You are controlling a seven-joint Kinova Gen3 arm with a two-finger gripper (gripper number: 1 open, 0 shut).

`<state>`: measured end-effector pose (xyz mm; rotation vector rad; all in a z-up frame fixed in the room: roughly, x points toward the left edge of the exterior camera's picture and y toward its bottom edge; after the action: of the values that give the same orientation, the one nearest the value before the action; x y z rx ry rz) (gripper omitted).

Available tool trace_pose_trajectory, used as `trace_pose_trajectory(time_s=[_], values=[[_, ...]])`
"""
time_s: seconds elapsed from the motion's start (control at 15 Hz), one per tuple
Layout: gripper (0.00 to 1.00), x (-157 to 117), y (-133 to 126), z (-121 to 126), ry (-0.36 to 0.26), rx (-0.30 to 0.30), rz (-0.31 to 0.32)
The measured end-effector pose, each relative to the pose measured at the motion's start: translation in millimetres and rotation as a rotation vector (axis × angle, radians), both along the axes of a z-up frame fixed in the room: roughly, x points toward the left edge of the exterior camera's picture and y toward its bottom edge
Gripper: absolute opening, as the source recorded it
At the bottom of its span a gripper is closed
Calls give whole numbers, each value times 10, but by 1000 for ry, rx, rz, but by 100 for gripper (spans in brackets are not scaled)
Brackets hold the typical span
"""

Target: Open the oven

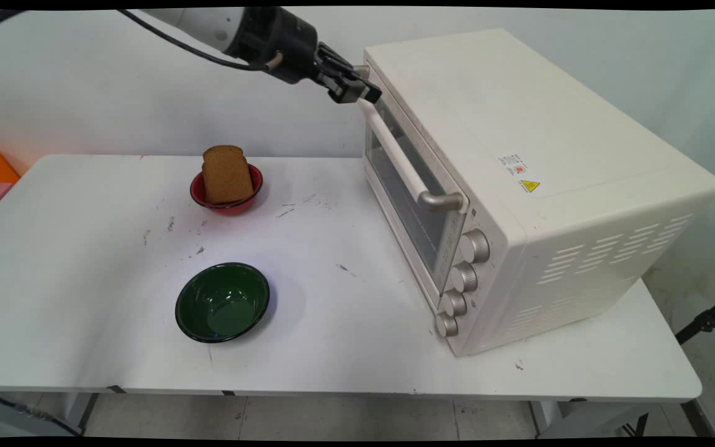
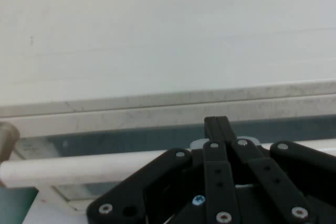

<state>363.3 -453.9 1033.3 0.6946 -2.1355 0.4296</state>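
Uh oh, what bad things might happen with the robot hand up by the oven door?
1. The gripper sits at the far end of the oven handle, not its middle, so a pull there might twist or slip off.
2. The toaster oven stands near the table's right edge; a hard tug could shift it.
3. The bread slice stands propped in the red bowl; a shake of the table might tip it out.

Main view: fixed above near side of white table [image 1: 345, 366], looking down across it toward wall. Hand view: riding behind gripper [image 2: 216, 129], pressed close against toaster oven [image 1: 519, 155]. Shared: oven door handle [image 2: 89, 165] and top edge.
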Motion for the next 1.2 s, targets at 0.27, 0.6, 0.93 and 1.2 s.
trace_pose_trajectory(time_s=[0.27, 0.6, 0.93, 1.2], values=[[0, -109, -91, -84, -7, -3, 12], [0, -172, -159, -168, -24, -3, 20], [0, -187, -177, -242, -44, 3, 23], [0, -187, -163, -294, -61, 9, 21]])
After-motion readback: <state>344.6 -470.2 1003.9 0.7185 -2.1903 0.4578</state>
